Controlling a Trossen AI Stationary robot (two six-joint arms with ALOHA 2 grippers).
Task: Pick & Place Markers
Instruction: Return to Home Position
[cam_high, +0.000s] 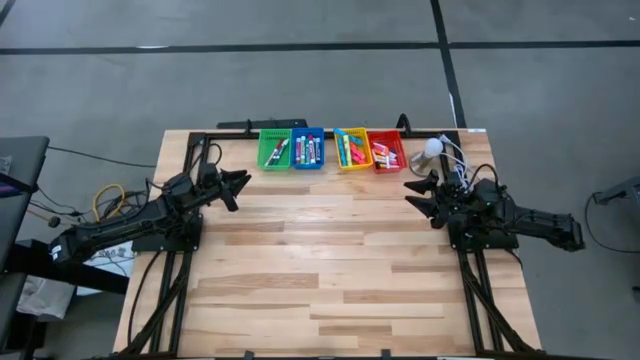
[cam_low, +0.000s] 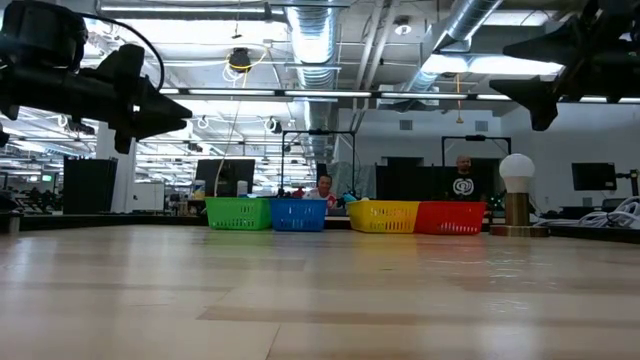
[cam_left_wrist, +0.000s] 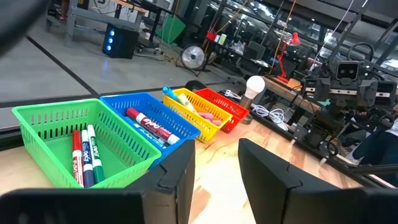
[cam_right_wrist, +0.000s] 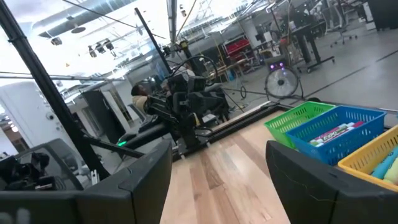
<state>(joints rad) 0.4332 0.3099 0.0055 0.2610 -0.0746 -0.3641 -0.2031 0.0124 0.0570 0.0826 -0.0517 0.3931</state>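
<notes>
The markers (cam_left_wrist: 84, 155) lie in four bins (cam_low: 238, 214), which stand in a row at the far edge of the table (cam_high: 330, 290). The left gripper (cam_high: 238, 188) hangs near the left edge and the right gripper (cam_high: 412, 193) near the right edge. Both have fingers spread and hold nothing, with wide wood between them. The label print on some of the markers can be read in the wrist views. Only the low view shows two persons (cam_low: 323, 186) behind the bins.
</notes>
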